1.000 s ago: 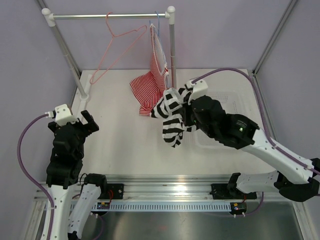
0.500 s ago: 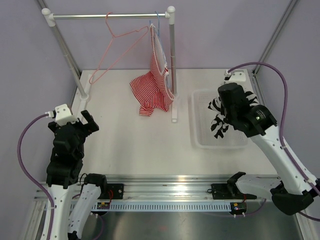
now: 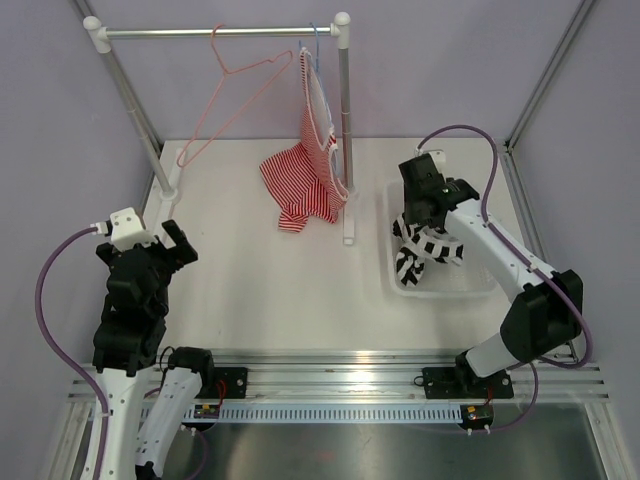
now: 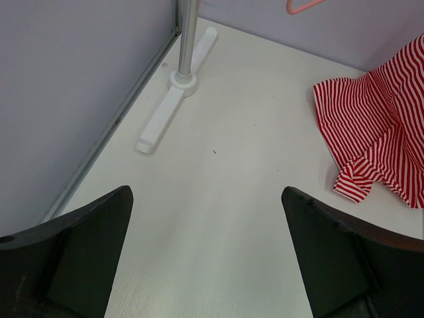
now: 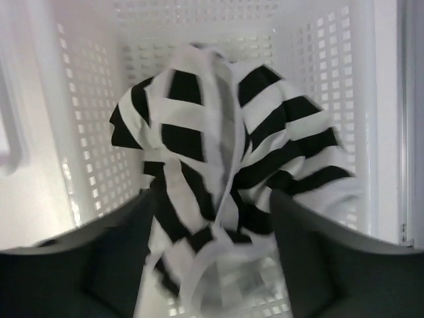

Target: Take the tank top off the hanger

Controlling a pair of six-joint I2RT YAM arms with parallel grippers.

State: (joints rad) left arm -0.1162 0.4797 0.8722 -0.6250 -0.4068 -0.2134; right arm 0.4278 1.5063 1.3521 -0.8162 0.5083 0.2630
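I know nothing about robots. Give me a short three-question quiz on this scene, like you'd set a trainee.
1. True or false: the tank top hangs on the pink hanger.
2. Which garment hangs from the rail? A) the black-and-white top B) the red-striped top C) none
3. Fill in: the left pincer holds ____.

Key
1. False: it hangs on the blue hanger; the pink hanger is bare.
2. B
3. Nothing: its fingers are spread over bare table.
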